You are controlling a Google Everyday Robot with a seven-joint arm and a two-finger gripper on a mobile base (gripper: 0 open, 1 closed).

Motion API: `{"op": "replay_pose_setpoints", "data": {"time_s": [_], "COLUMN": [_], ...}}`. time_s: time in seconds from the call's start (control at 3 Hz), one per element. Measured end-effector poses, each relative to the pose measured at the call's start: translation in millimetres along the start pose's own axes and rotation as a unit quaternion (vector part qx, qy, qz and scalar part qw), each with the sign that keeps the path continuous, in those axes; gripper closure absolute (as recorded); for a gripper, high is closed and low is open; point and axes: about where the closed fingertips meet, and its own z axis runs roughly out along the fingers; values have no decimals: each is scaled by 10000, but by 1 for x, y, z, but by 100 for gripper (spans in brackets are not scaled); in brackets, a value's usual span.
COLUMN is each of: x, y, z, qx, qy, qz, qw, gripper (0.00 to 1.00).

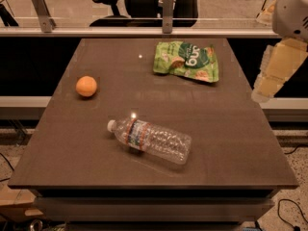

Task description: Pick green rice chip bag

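Observation:
The green rice chip bag (187, 60) lies flat at the far right of the brown table (226, 143). It is light green with a dark green patch, white lettering and tan rice cakes pictured on it. My gripper (261, 94) hangs from the white arm (291, 11) at the right edge of the view. It is beside the table's right edge, to the right of the bag and a little nearer than it. It is apart from the bag and holds nothing that I can see.
An orange ball (86, 86) sits at the left of the table. A clear water bottle (151, 140) lies on its side near the middle front. A glass partition with metal posts (167, 8) runs behind the table, with an office chair beyond it.

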Motion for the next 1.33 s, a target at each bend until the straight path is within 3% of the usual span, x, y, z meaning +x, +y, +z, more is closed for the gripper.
{"op": "replay_pose_setpoints", "data": {"time_s": [0.67,1.0,1.33], "x": [5,5,-4], "y": [-32,-57,-100], "z": [24,28,49], "qx": [103,226,327], "qy": [-421,-472,-576], "qz": [381,446,516], "qw": [9983,9976,9965], "gripper": [0,0,0]}}
